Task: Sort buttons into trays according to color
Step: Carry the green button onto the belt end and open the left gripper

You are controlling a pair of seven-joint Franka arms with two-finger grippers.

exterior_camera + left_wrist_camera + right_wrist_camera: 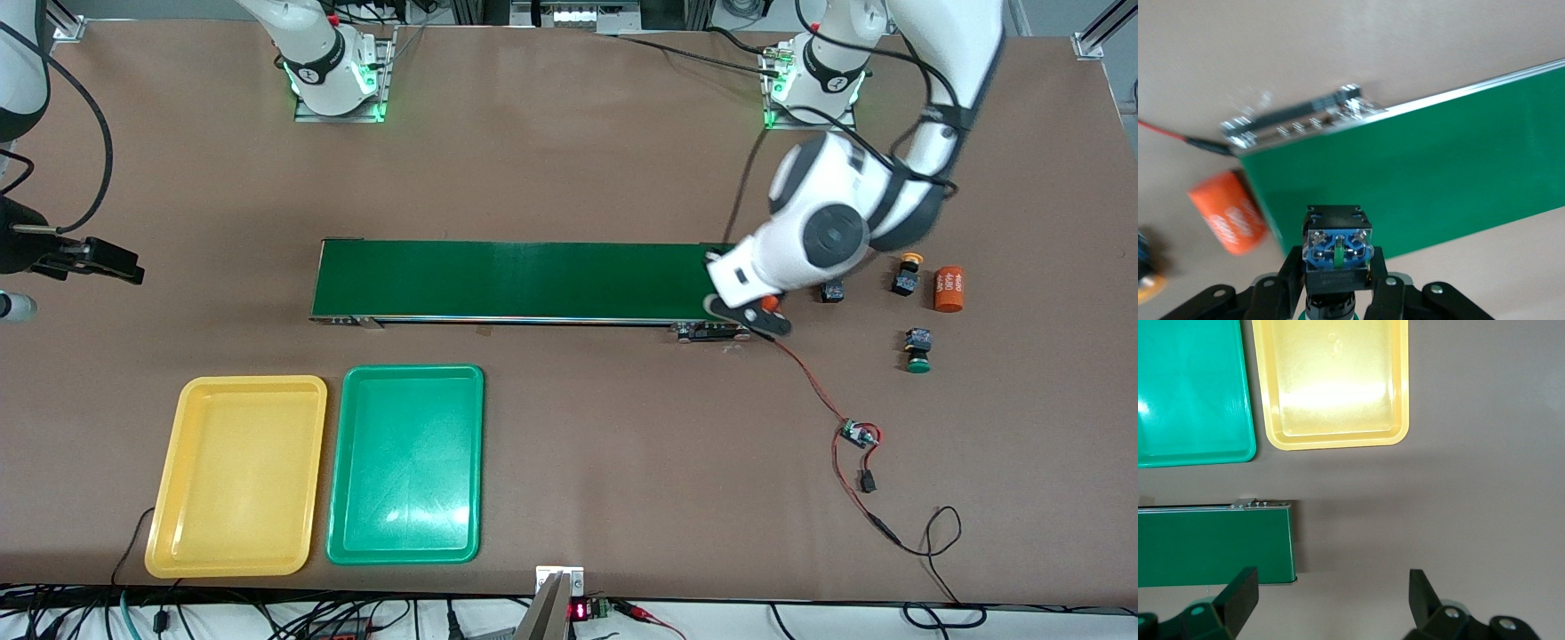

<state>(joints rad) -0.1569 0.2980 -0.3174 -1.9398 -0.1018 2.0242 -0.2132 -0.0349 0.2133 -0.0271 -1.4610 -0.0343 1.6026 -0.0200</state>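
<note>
From the front: both trays sit bare, the yellow tray (237, 476) and the green tray (406, 464) side by side, nearer the camera than the belt (524, 280). Nothing sorted yet, by the look of it. At the left arm's end of the table a yellow button (907, 274), a green button (917, 348) and a dark button body (832, 291) lie loose beside an orange cylinder (949, 289). The left gripper (756, 313) hangs over the belt's end; the right gripper (98, 258) waits well away, over bare table at the right arm's end.

Left wrist view: the left gripper (1337, 277) is clamped on a button (1337, 250), its blue-black terminal end facing up, cap colour hard to call here. The belt's end lies just below.

Right wrist view: the right gripper (1331, 600) has its fingers wide apart and empty, with both trays in sight. All four buttons appear left to deliver.
</note>
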